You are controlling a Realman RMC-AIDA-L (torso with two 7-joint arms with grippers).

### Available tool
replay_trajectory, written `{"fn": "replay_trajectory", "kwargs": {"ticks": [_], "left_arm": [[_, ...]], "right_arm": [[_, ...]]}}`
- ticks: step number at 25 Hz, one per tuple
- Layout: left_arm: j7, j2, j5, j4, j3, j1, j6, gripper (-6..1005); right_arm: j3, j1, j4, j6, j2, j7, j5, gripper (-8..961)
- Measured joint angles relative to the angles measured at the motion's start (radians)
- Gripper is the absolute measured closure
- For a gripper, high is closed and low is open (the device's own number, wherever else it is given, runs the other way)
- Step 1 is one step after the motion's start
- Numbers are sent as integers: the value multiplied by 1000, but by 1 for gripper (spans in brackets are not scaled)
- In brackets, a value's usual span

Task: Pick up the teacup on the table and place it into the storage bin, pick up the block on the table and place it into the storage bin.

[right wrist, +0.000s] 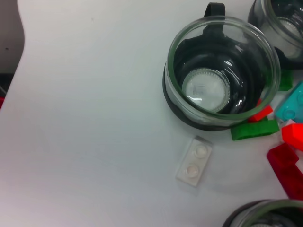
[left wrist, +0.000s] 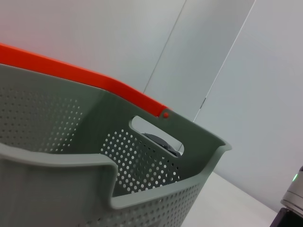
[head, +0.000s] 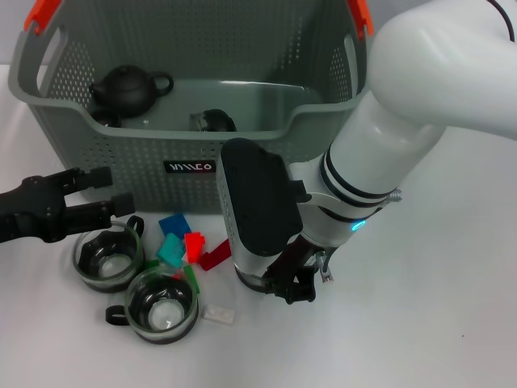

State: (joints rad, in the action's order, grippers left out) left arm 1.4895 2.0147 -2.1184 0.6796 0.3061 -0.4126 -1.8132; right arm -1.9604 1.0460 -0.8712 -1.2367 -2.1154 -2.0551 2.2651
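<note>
The grey perforated storage bin (head: 202,121) stands at the back, and its rim (left wrist: 156,189) fills the left wrist view. Two glass teacups with black bases sit in front of it, one at the left (head: 109,259) and one nearer the front (head: 161,305) (right wrist: 220,78). A third teacup (head: 252,279) (right wrist: 265,215) is mostly hidden under my right gripper (head: 292,284), which hangs low right beside it. Coloured blocks lie between the cups: blue (head: 174,224), teal (head: 170,250), red (head: 194,242), green (right wrist: 255,128) and a clear one (head: 220,314) (right wrist: 194,161). My left gripper (head: 113,187) is open just above the left teacup.
Inside the bin are a black teapot (head: 129,87) and a dark cup (head: 212,121). Orange handle clips (head: 42,14) (left wrist: 94,80) sit on the bin's top corners. My right arm's white forearm (head: 420,97) crosses over the bin's right side. White table (head: 420,323) extends to the right.
</note>
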Motion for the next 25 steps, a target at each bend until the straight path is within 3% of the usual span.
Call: {"fn": "replay_trajectory", "kwargs": {"ticks": [5,15,21,25], "left_arm": [[0,1,0,0,0,1,0,124],[-2,0,1,0,-1,2,1,125],[-2,-3,2,0,-3,2,5,125],[-2,-1,2,0,-2,-2,5,124]], "right_arm": [[0,-1,-8,-12,0,0,-7,898],[45,-9,-126,-114,11,-51,-14,898],[241,-33,-330,-348,15,-76,-9,898],[480,-8,-455,-537,17,-83,-11,898]]}}
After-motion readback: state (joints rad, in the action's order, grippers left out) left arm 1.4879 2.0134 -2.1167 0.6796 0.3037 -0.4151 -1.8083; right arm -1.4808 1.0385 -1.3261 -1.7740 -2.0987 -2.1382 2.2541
